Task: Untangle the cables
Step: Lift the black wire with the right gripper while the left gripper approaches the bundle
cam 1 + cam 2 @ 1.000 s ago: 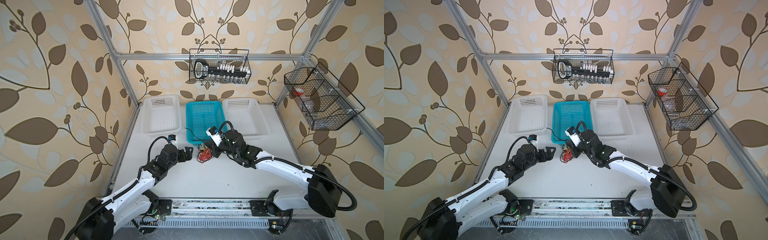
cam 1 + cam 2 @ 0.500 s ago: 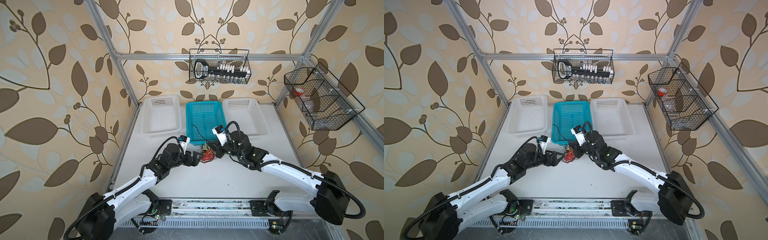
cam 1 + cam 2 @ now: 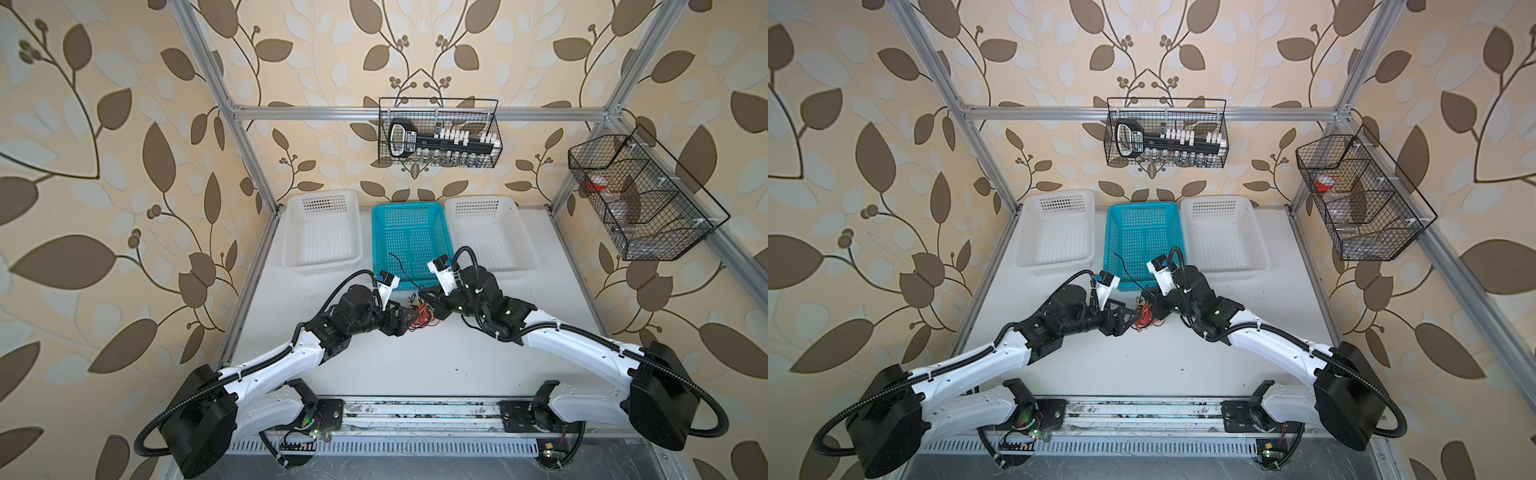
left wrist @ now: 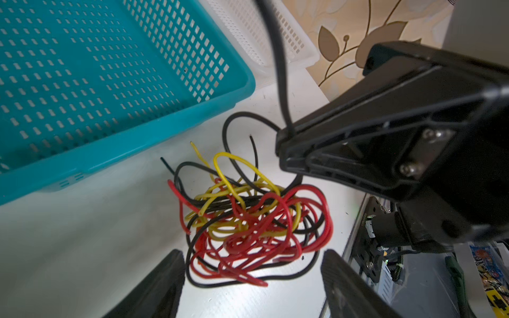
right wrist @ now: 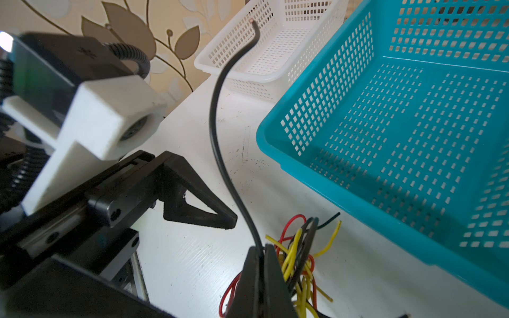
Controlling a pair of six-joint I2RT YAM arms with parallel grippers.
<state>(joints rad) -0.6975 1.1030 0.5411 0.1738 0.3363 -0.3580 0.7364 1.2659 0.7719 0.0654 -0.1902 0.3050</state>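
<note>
A tangle of red, yellow and black cables point(image 3: 420, 319) point(image 3: 1144, 321) lies on the white table just in front of the teal basket. My left gripper point(image 4: 252, 264) is open. Its fingers point(image 4: 165, 278) flank the near edge of the tangle point(image 4: 253, 220) with nothing held. My right gripper point(image 5: 260, 254) is shut on a black cable point(image 5: 217, 137). The cable rises out of the pile and curves up toward the baskets. In the left wrist view the right gripper point(image 4: 286, 150) hangs over the pile's far side. In both top views the two grippers point(image 3: 409, 319) point(image 3: 428, 300) meet at the tangle.
The teal basket point(image 3: 409, 206) stands behind the tangle, with a white basket to its left point(image 3: 320, 199) and another to its right point(image 3: 482, 201). Two black wire racks point(image 3: 438, 133) point(image 3: 640, 199) hang on the walls. A metal rail point(image 3: 415, 409) runs along the table's front edge.
My left arm has swung right, bringing its open gripper up to the tangle, and its fingers have narrowed a little. The right gripper has stayed shut on the black cable and hardly moved.
</note>
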